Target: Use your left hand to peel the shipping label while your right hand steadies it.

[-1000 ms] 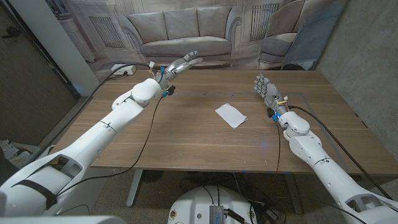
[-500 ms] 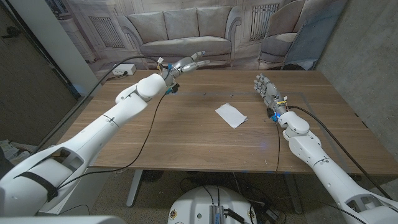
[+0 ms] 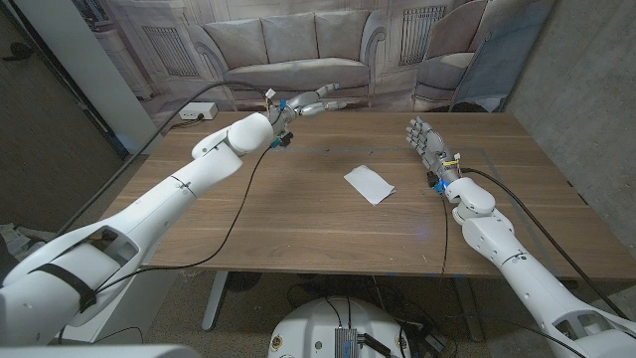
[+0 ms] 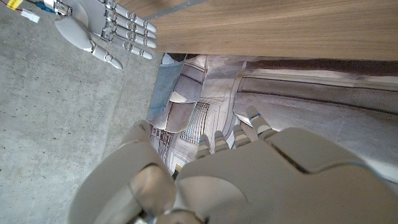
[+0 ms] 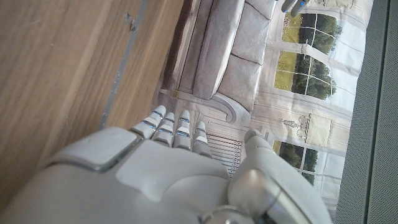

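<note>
Wooden surface [image 3: 298, 214] carries the white shipping label [image 3: 369, 184] near its middle, unmoved and untouched. Since a second ago, the left robot hand [image 3: 310, 102] has swung further along the far edge, fingers spread, holding nothing. Unchanged, the right robot hand [image 3: 425, 142] is held level beside the label, also spread, holding nothing.

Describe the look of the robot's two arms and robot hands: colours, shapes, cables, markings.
Both arms are glossy white, built of rounded segments with bulbous joints. A black cable runs along each. The left robot hand and the right robot hand are silver-grey, with slim segmented fingers. Small blue and yellow connectors sit at each wrist. A black band marks the left arm near its shoulder. In the wrist views the backs of the hands are smooth, pale grey plates.
</note>
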Robot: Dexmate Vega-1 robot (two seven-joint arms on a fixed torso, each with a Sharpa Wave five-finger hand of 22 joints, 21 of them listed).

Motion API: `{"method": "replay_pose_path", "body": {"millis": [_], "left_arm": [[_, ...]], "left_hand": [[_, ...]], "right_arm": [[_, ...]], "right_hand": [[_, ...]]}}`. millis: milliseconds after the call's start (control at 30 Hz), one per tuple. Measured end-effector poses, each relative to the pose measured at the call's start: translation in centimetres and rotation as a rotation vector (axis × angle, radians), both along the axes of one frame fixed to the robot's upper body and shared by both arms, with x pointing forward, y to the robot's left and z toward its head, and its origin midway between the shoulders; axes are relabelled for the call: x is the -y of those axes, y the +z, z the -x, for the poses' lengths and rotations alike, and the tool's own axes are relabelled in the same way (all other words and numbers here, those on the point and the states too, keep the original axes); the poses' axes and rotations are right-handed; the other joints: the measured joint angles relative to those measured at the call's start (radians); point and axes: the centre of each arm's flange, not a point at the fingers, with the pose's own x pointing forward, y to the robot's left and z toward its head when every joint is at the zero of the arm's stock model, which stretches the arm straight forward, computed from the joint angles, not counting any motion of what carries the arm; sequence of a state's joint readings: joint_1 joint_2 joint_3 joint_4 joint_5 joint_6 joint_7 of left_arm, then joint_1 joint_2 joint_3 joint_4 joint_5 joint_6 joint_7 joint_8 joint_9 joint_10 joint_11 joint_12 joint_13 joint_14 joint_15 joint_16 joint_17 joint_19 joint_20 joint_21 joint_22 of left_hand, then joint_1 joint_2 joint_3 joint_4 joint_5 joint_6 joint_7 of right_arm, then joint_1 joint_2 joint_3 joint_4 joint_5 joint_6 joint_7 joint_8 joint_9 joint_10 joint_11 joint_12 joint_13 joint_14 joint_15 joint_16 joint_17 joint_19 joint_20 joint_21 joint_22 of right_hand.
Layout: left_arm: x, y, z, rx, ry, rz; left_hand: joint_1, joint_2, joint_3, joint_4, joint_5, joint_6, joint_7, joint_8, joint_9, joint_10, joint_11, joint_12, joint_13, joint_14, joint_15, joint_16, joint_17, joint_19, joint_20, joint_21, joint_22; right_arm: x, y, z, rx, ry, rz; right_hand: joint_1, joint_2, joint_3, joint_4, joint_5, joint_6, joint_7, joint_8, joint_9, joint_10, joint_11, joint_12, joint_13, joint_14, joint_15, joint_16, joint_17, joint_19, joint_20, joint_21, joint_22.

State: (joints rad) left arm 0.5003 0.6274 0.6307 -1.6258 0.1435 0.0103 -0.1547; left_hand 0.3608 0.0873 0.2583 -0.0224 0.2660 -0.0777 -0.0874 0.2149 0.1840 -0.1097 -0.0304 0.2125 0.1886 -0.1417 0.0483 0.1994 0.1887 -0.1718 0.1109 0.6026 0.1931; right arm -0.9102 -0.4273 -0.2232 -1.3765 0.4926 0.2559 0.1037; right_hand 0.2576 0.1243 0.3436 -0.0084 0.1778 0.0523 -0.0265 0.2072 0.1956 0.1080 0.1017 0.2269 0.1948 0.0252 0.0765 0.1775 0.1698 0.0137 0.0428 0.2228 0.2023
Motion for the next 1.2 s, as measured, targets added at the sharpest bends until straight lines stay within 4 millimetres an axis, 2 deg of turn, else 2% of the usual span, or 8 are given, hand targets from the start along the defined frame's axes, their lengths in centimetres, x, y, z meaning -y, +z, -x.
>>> {"method": "replay_pose_path", "body": {"millis": [133, 333, 500, 633, 867, 1067, 1200], "left_arm": [[0.8, 0.1, 0.1, 0.008, 0.01, -0.044], [1.9, 0.2, 0.1, 0.022, 0.032, -0.108], [2.5, 0.3, 0.1, 0.034, 0.045, -0.148], [3.0, 0.4, 0.2, 0.05, 0.055, -0.176], [3.8, 0.5, 0.3, 0.073, 0.067, -0.215], [4.6, 0.4, 0.5, 0.109, 0.089, -0.269], [5.0, 0.3, 0.6, 0.143, 0.109, -0.305]], "left_hand": [[0.009, -0.009, -0.001, -0.007, -0.003, 0.005, -0.002, 0.0, 0.0, 0.0, 0.0, 0.0, 0.0, 0.002, -0.002, 0.0, 0.0, 0.0, 0.0, 0.0, 0.0], [0.024, -0.011, -0.005, -0.02, -0.015, 0.065, -0.002, 0.011, 0.0, 0.074, -0.005, 0.019, 0.0, 0.022, -0.011, 0.005, 0.0, 0.0, 0.0, 0.0, 0.0], [0.032, -0.013, -0.006, -0.022, -0.015, 0.077, -0.002, 0.015, 0.0, 0.081, -0.005, 0.019, 0.0, 0.028, -0.016, 0.005, 0.0, 0.0, 0.0, 0.0, 0.0], [0.047, -0.023, -0.007, -0.032, -0.019, 0.111, 0.011, 0.015, 0.0, 0.087, -0.011, 0.019, 0.0, 0.038, -0.016, 0.005, -0.003, 0.0, 0.0, 0.0, -0.002], [0.065, -0.025, -0.009, -0.04, -0.019, 0.112, 0.012, 0.015, 0.0, 0.113, -0.013, 0.024, 0.0, 0.058, -0.022, 0.005, -0.003, 0.0, 0.0, 0.0, -0.003], [0.093, -0.048, -0.01, -0.072, -0.019, 0.162, 0.027, 0.023, 0.0, 0.144, -0.019, 0.028, 0.0, 0.091, -0.036, 0.013, -0.003, 0.019, 0.003, 0.0, -0.003], [0.14, -0.066, -0.01, -0.098, -0.019, 0.177, 0.033, 0.023, 0.005, 0.175, -0.027, 0.032, 0.0, 0.119, -0.054, 0.015, -0.005, 0.046, 0.006, 0.0, -0.007]], "right_arm": [[0.0, 0.0, 0.1, 0.002, 0.0, -0.001], [0.0, 0.0, 0.1, 0.004, 0.002, -0.003], [0.0, 0.1, 0.2, 0.009, 0.004, -0.004], [0.0, 0.1, 0.2, 0.011, 0.006, -0.005], [-0.1, 0.1, 0.2, 0.015, 0.009, -0.007], [-0.2, 0.0, 0.2, 0.013, 0.013, -0.007], [-0.3, -0.1, 0.2, 0.013, 0.015, -0.007]], "right_hand": [[0.0, 0.0, 0.0, 0.0, 0.0, 0.003, 0.003, 0.0, 0.0, 0.007, -0.004, 0.0, 0.0, 0.0, 0.0, 0.0, 0.0, 0.0, 0.0, 0.0, 0.0], [0.0, 0.0, 0.0, 0.0, 0.0, 0.013, 0.002, 0.0, 0.0, 0.011, 0.0, 0.0, 0.0, 0.0, 0.0, 0.0, 0.0, 0.0, 0.0, 0.0, 0.0], [0.0, 0.0, -0.004, -0.004, 0.0, 0.014, 0.003, 0.0, 0.0, 0.011, 0.0, 0.0, 0.0, 0.0, 0.0, 0.0, 0.0, 0.0, 0.0, 0.0, 0.0], [0.0, 0.0, -0.004, -0.004, 0.0, 0.014, 0.003, 0.004, 0.0, 0.014, 0.003, 0.0, 0.0, 0.0, 0.0, 0.0, 0.0, 0.0, 0.0, 0.0, 0.0], [0.0, 0.0, 0.0, -0.009, 0.0, 0.021, 0.003, 0.004, 0.0, 0.014, 0.003, 0.0, 0.0, 0.0, 0.0, 0.0, 0.0, 0.0, 0.0, 0.0, 0.0], [0.0, 0.0, 0.0, -0.008, 0.0, 0.025, 0.007, 0.004, 0.0, 0.019, -0.002, 0.0, 0.0, 0.004, 0.004, 0.0, 0.0, 0.0, 0.0, 0.0, 0.0], [0.0, 0.0, 0.0, -0.008, 0.0, 0.028, 0.003, 0.004, 0.0, 0.019, -0.002, 0.008, 0.0, 0.004, 0.004, 0.0, 0.0, 0.0, 0.0, 0.0, 0.0]]}}
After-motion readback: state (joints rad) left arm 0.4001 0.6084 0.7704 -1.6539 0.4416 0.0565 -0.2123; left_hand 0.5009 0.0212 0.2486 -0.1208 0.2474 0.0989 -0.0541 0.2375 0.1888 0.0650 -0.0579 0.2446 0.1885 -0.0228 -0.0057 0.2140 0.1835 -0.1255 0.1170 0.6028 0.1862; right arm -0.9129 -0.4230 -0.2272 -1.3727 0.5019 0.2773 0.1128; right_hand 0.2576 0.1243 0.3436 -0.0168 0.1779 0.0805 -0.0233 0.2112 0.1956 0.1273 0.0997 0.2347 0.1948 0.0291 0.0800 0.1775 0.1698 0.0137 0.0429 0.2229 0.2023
